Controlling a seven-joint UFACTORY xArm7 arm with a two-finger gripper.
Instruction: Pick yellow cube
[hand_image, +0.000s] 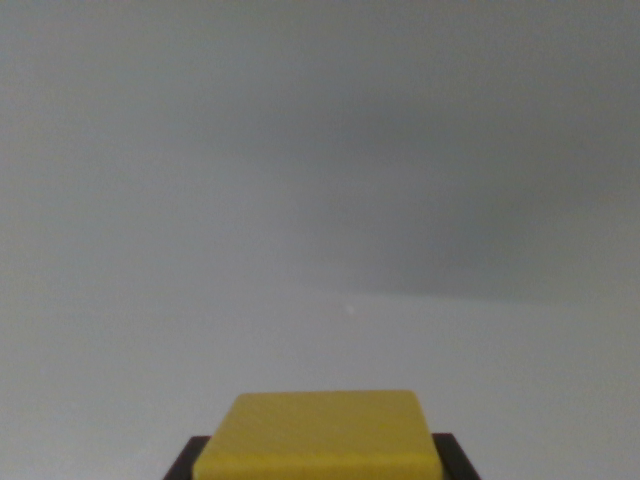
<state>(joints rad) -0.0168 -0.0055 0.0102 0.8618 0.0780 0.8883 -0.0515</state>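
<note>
Along the left of the frame, a pale grey surface is filling the view, plain and blurred, with nothing standing on it there. At the lower left of centre, a dark pincer finger is showing as a small black wedge at the bottom edge, touching the left side of the yellow cube. The cube is sitting at the bottom centre of the frame, its flat top face turned up toward the camera and its lower part cut off by the frame's edge. At the lower right of centre, the second dark finger is lying against the cube's right side, so the pincer is pinching the yellow cube between its two fingers. Toward the upper right of the frame, a soft darker shadow is spreading across the grey background, its edges too blurred to make out.
</note>
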